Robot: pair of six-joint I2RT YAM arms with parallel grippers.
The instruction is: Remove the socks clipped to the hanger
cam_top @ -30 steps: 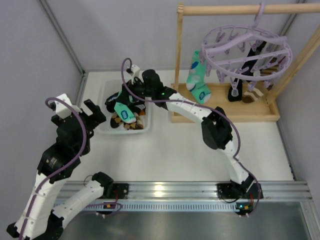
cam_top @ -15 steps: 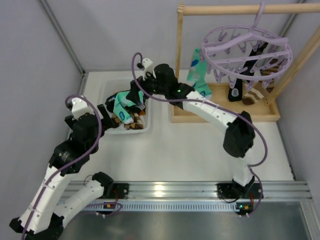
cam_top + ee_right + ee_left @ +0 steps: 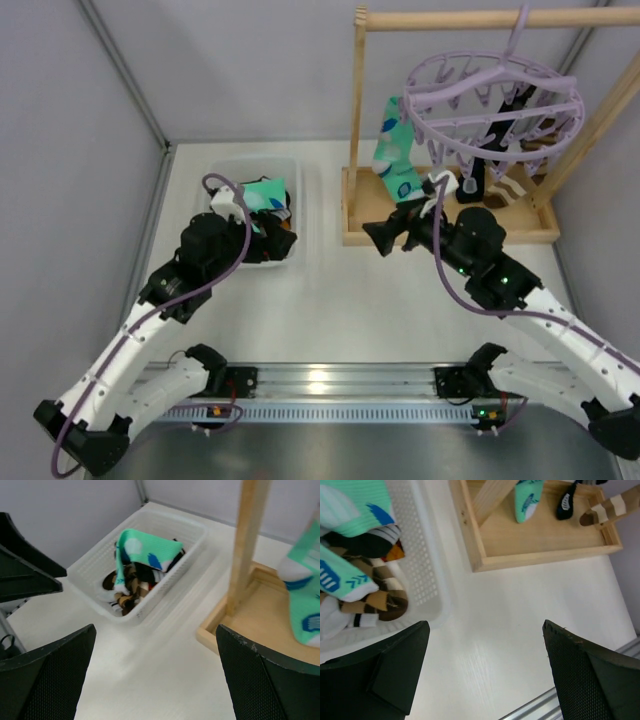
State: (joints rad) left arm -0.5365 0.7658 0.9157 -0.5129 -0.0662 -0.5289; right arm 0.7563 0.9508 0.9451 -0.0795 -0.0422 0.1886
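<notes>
The hanger is hung from the wooden rail at 1 o'clock, with a teal sock, a black sock and a brown striped sock clipped on. The left gripper and right gripper are held wide apart, empty. Loose socks are piled in the basket at 11 o'clock.

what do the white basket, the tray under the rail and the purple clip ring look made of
White perforated basket: moulded plastic, semi-matte, regular hole grid.
Shallow tray base: pale unpainted wood, matte, square plank edges.
Round lavender clip hanger: likely smooth plastic, thin moulded spokes.
</notes>
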